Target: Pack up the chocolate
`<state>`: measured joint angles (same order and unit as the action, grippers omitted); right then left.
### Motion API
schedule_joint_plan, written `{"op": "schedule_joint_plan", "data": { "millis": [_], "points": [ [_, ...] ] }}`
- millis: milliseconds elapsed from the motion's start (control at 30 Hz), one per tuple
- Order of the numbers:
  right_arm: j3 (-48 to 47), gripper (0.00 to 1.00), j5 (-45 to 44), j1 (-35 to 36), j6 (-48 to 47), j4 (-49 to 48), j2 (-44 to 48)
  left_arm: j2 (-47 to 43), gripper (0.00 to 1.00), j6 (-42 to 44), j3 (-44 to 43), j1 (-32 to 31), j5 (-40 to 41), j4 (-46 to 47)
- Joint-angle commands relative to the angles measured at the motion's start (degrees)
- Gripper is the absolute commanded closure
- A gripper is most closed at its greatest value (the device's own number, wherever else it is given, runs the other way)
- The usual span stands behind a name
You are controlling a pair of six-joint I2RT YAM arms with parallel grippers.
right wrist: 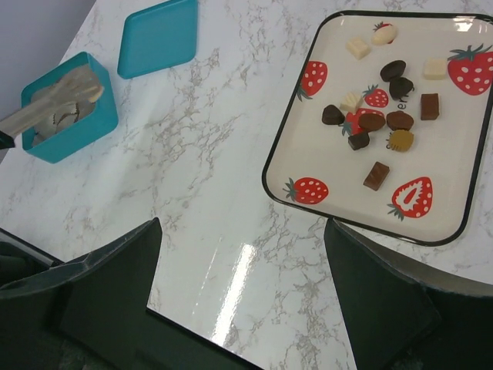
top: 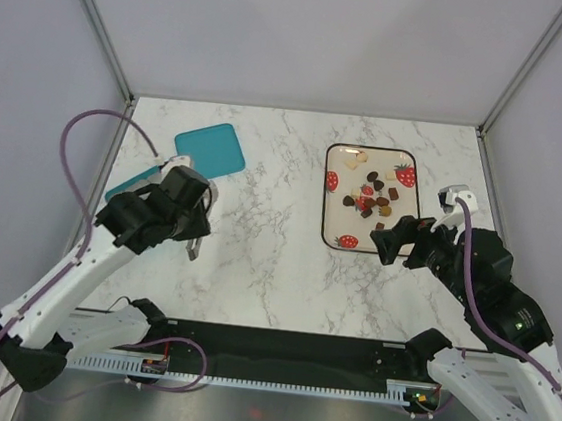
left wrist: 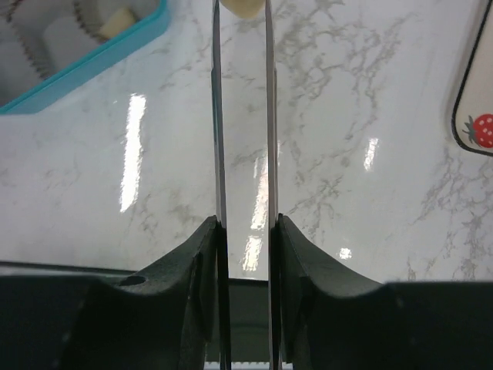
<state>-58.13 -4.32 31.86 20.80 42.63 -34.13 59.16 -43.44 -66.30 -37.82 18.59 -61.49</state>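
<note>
The chocolate (right wrist: 372, 121), several dark brown, mid brown and cream-white pieces, lies on a strawberry-print tray (right wrist: 286, 146), also in the top view (top: 335, 206). My left gripper (left wrist: 246, 223) is shut on long silver tongs (left wrist: 218, 116). The tongs' tips pinch a cream-white piece (left wrist: 243, 6) at the top edge of that view, close to an open teal box (left wrist: 92, 58). The box holds paper cups and one cream piece (left wrist: 115, 23). In the right wrist view the tongs (right wrist: 54, 104) reach over the box (right wrist: 73, 127). My right gripper (right wrist: 243, 227) is open and empty, above the table near the tray's near-right corner.
The box's teal lid (top: 210, 149) lies flat on the marble table behind the left gripper (top: 186, 206). The right gripper (top: 401, 238) hovers at the tray's near right side. Grey walls with metal posts close in the table's far side and flanks.
</note>
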Motion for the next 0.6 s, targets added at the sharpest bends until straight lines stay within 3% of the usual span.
{"op": "schedule_joint_plan", "data": {
  "millis": [0, 267, 567],
  "points": [
    [0.4, 0.05, 0.6, 0.9, 0.1, -2.7, -0.6, -5.2, 0.65, -7.5, 0.6, 3.8, 4.7, -13.0],
    [-0.1, 0.05, -0.4, 1.9, -0.5, -2.8, -0.5, -8.5, 0.62, -7.5, 1.0, 10.5, 7.3, -20.7],
    [-0.1, 0.04, -1.7, 3.0, -1.1, -2.7, 0.0, -4.8, 0.65, -3.2, 2.7, 14.5, 9.2, -17.3]
  ]
}}
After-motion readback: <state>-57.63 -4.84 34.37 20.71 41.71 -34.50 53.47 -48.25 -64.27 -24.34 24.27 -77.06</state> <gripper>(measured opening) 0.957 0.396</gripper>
